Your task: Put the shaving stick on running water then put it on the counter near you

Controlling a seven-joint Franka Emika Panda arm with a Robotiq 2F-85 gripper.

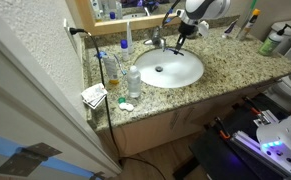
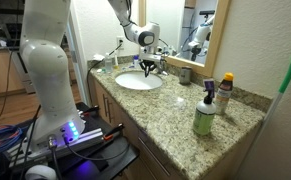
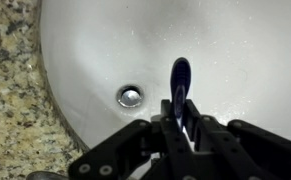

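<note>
My gripper (image 3: 182,118) is shut on the shaving stick (image 3: 179,82), a dark blue stick that points out from the jaws over the white basin (image 3: 235,60). In both exterior views the gripper (image 1: 181,33) (image 2: 150,66) hangs over the back of the basin (image 1: 175,75) (image 2: 135,83), close to the silvery faucet (image 1: 157,40). The drain (image 3: 130,96) lies to the left of the stick. I cannot tell whether water is running. The speckled granite counter (image 1: 240,58) (image 2: 175,105) (image 3: 10,100) surrounds the basin.
Bottles (image 1: 112,68) and a clear container (image 1: 134,82) stand on the counter beside the basin, with small items (image 1: 95,95) near the edge. A green bottle (image 2: 204,118) and a spray can (image 2: 225,92) stand at the other end. A mirror (image 2: 200,30) backs the counter.
</note>
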